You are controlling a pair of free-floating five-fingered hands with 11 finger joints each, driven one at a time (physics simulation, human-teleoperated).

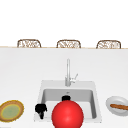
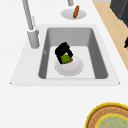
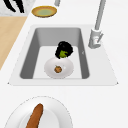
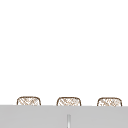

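Left side view: right hand (image 2: 63, 50) curled round what looks like a lime (image 2: 65, 59) above the white bowl (image 2: 75, 68); loosened fingers could drop it beside the bowl.

matt grey metal sink (image 2: 100, 58), smooth white plate (image 3: 51, 72), glossy red ball (image 1: 67, 114).

Tall faucet (image 1: 68, 72) behind the sink, yellow-rimmed plate (image 1: 11, 110) on the left counter, sausage (image 1: 119, 107) in a white dish (image 1: 111, 107) on the right, three wicker chairs (image 1: 68, 44) out back.
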